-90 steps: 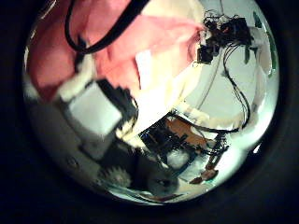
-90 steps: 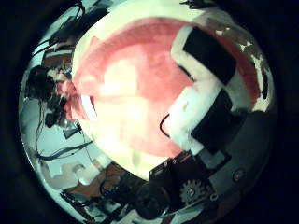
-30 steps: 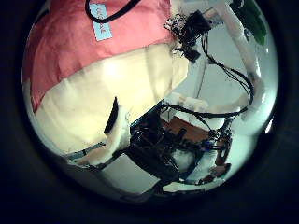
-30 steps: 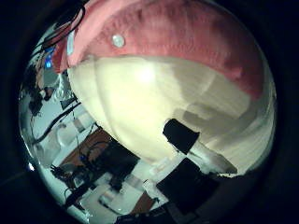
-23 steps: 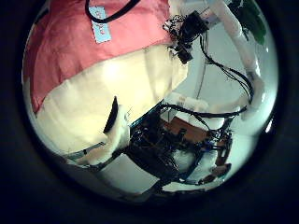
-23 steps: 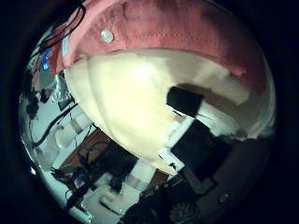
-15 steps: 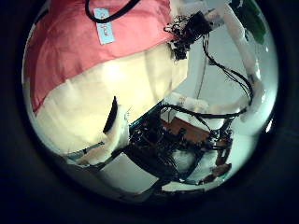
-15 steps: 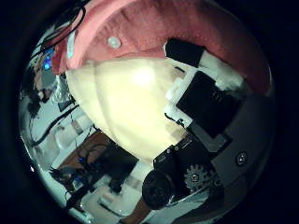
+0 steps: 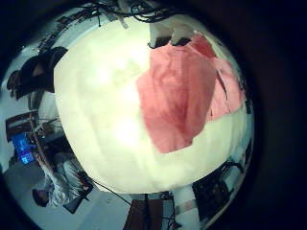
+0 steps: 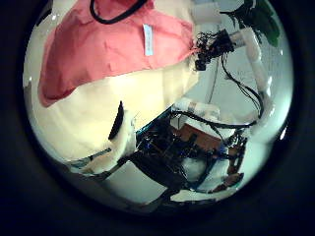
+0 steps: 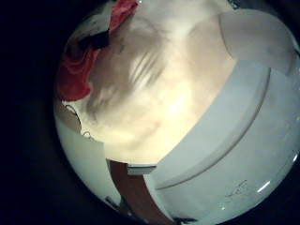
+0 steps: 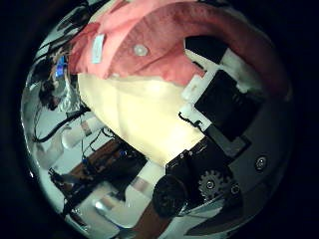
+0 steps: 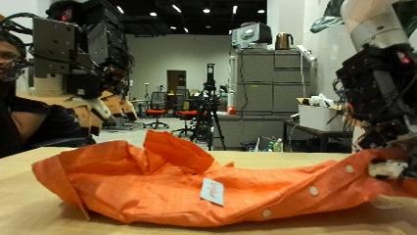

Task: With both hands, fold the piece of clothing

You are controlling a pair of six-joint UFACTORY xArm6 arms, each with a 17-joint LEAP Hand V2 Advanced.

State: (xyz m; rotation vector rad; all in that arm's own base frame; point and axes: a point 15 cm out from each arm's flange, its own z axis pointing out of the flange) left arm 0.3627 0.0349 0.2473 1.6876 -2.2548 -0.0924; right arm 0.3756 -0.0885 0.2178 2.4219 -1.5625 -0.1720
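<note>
An orange garment (image 13: 196, 181) lies crumpled on the wooden table (image 13: 26, 215), with a white label (image 13: 211, 191) and buttons showing. My right hand (image 13: 378, 98) hangs at the garment's end, fingers curled down onto its edge. In the right thumb side palm view its fingers (image 12: 214, 90) close over the cloth (image 12: 150, 45). The left thumb side palm view shows the garment (image 10: 98, 49), with the right hand (image 10: 212, 44) at its edge, and a relaxed left finger (image 10: 118, 123) away from the cloth. The right little finger side palm view shows cloth (image 11: 80, 66).
A grey cabinet (image 13: 267, 93) and office chairs stand in the room behind the table. Bare tabletop (image 9: 96, 115) lies beside the garment, under the left hand.
The right hand's fingers have curled in over the cloth's edge. The left palm view has shifted, and the garment now sits farther from that palm.
</note>
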